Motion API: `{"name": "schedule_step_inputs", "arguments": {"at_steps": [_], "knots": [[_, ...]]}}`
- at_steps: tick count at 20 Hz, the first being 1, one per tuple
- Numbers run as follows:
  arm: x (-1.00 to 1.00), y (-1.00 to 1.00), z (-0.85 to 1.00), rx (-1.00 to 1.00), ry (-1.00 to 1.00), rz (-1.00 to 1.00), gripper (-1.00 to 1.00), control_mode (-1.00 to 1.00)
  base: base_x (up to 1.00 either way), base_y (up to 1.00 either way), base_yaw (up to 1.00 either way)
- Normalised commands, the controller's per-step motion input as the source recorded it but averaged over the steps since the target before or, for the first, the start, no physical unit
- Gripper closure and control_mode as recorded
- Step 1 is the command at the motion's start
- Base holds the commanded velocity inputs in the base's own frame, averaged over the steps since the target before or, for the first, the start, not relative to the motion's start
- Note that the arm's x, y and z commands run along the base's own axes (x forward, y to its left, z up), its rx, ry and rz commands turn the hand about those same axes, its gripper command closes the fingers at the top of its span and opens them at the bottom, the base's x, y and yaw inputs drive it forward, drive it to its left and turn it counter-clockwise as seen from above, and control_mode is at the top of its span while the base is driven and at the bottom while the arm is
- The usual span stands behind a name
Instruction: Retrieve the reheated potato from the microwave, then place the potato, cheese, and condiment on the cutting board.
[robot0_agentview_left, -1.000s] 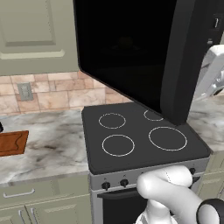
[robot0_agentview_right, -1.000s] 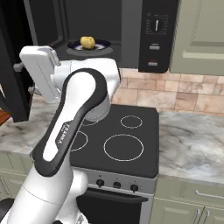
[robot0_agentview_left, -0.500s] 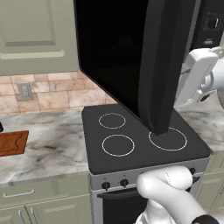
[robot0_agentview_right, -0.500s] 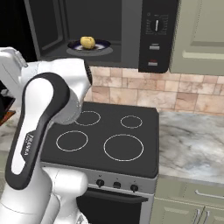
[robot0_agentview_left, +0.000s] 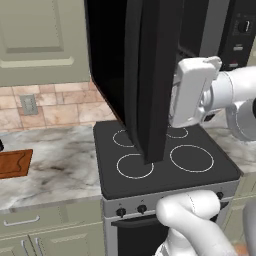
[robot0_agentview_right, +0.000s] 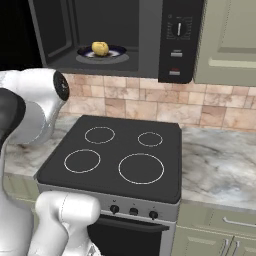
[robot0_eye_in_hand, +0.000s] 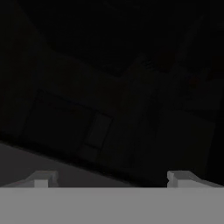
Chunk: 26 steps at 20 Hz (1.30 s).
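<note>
One small roundish yellow-golden potato (robot0_agentview_right: 100, 48); it sits on one dark round plate (robot0_agentview_right: 116, 51); one large black over-range microwave (robot0_agentview_right: 150, 35) with one wide dark door (robot0_agentview_left: 135, 75) swung open; on its side panel, one round knob (robot0_agentview_right: 177, 28) and two grey buttons (robot0_agentview_right: 174, 72); one black glass stovetop (robot0_agentview_right: 120, 155) bearing four white ring burners; several small dark knobs along the stove's grey front; one flat reddish-brown wooden cutting board (robot0_agentview_left: 14, 162); one pale wall outlet (robot0_agentview_left: 29, 104).
</note>
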Motion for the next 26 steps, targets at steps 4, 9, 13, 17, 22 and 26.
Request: {"name": "schedule_step_inputs", "arguments": {"at_steps": [4,9,13,17,22,26], "knots": [[0.14,0.53,0.00,-0.05,0.00,-0.18,-1.00,-1.00,0.00,0.00,0.00],[0.22,0.30,0.01,-0.08,0.00,-0.13,-1.00,-1.00,0.00,0.00,0.00],[0.18,0.22,0.03,-0.10,0.01,-0.10,-1.00,-1.00,0.00,0.00,0.00],[0.20,0.16,0.00,-0.08,0.00,-0.12,-1.00,-1.00,0.00,0.00,0.00],[0.21,-0.09,0.03,-0.13,0.00,-0.08,-1.00,-1.00,0.00,0.00,0.00],[0.04,-0.38,0.11,-0.12,0.00,-0.01,-1.00,-1.00,0.00,0.00,0.00]]}}
